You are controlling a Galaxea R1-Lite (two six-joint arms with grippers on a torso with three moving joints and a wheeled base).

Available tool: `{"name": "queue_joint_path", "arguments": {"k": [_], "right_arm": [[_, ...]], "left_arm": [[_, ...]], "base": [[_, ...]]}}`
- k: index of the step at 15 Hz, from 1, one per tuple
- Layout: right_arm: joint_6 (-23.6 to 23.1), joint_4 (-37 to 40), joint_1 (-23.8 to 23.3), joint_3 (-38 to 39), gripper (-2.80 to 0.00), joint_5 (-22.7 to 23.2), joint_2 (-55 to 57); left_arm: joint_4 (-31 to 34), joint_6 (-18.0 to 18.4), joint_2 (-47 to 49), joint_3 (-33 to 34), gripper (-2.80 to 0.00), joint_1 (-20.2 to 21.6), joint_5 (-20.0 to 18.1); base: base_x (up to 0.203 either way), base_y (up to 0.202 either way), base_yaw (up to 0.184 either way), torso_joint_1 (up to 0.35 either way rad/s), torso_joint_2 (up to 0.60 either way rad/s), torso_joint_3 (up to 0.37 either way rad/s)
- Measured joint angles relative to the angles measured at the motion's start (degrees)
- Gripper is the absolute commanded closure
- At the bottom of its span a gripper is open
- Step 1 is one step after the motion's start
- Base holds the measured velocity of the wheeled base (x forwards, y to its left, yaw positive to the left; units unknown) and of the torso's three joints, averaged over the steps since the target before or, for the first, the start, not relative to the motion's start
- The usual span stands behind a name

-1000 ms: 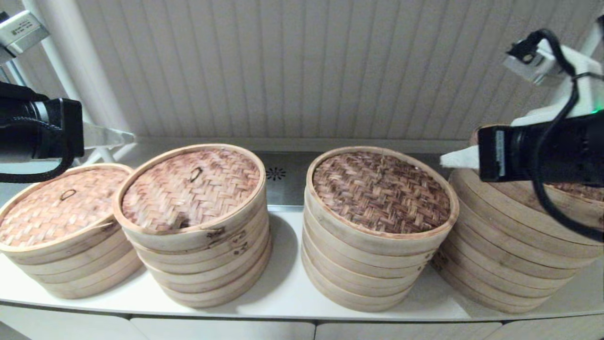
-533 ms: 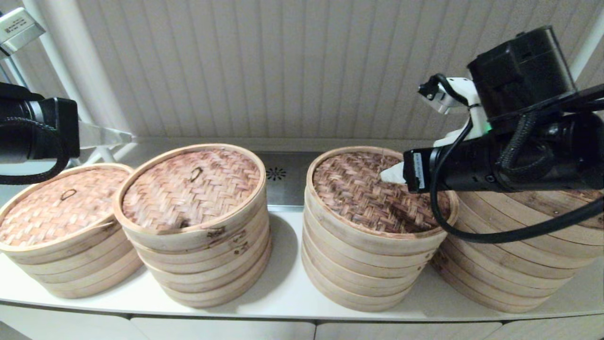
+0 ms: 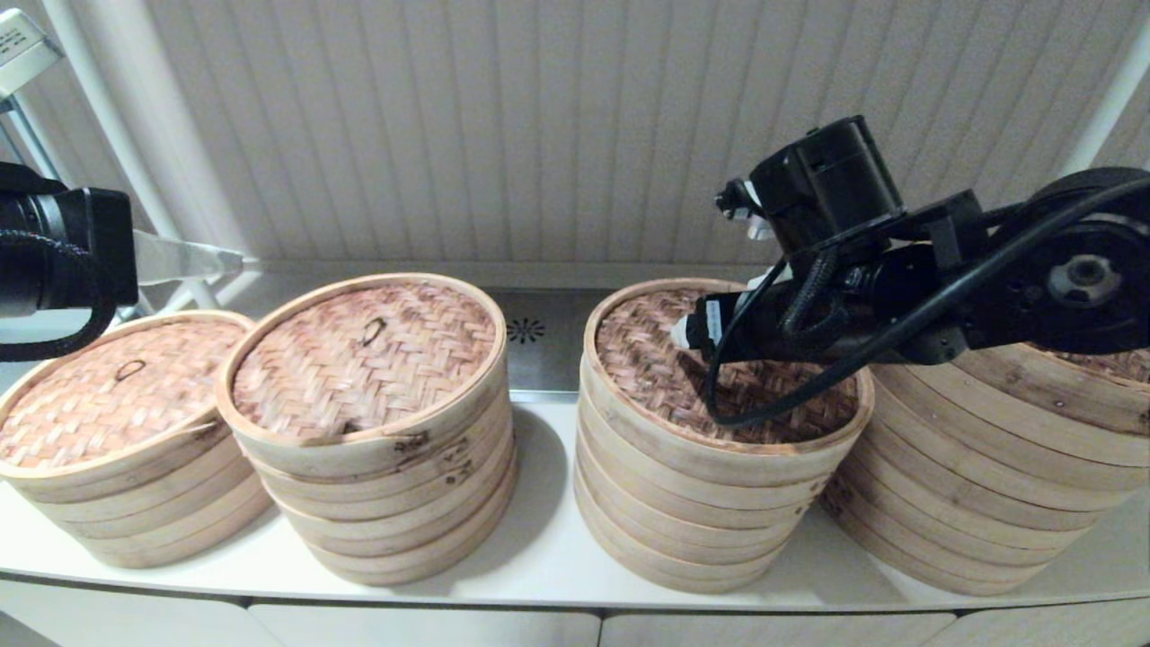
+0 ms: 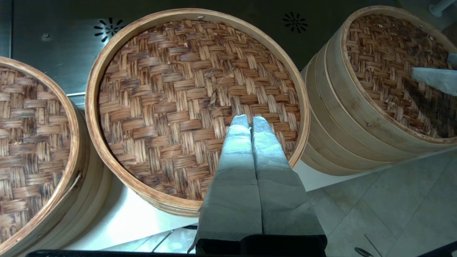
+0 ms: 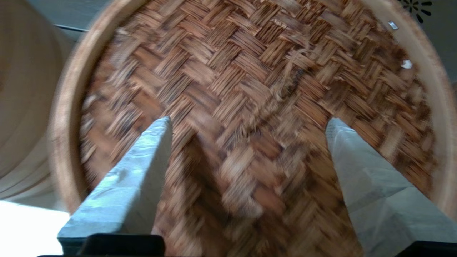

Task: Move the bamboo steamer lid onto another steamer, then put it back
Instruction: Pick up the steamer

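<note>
Four bamboo steamer stacks stand in a row on the white surface (image 3: 539, 557); the right tool (image 3: 686, 333) hangs over the dark woven lid (image 3: 719, 377) of the third stack from the left, its fingers (image 5: 142, 171) spread wide with nothing between them, the lid's small loop handle (image 5: 289, 76) lying just beyond the gap; the lid sits flat on its own stack (image 3: 710, 503); the left tool (image 4: 246, 123) is at the far left above the second stack's lid (image 4: 178, 100), fingers pressed together, holding nothing.
</note>
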Motion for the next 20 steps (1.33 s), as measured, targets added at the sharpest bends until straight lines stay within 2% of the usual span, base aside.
{"name": "queue_joint_path", "arguments": {"k": [4,5,20], "right_arm": [[-0.05,-0.72,-0.76,-1.59,-2.8,-1.26,3.06],[-0.01,-0.81,-1.09,-1.79,0.0,-1.25,3.44],[0.11,-2.93,-2.2,-0.38,0.0,-1.08,3.97]], "left_arm": [[-0.8,0.55,-0.5,0.54,0.0,0.0,-0.01],[-0.85,0.57,-0.57,0.62,0.0,0.0,0.0],[-0.88,0.58,-0.46,0.63,0.0,-0.02,-0.17]], "base": [[0.0,0.0,0.0,0.0,0.0,0.0],[0.0,0.0,0.0,0.0,0.0,0.0],[0.0,0.0,0.0,0.0,0.0,0.0]]}}
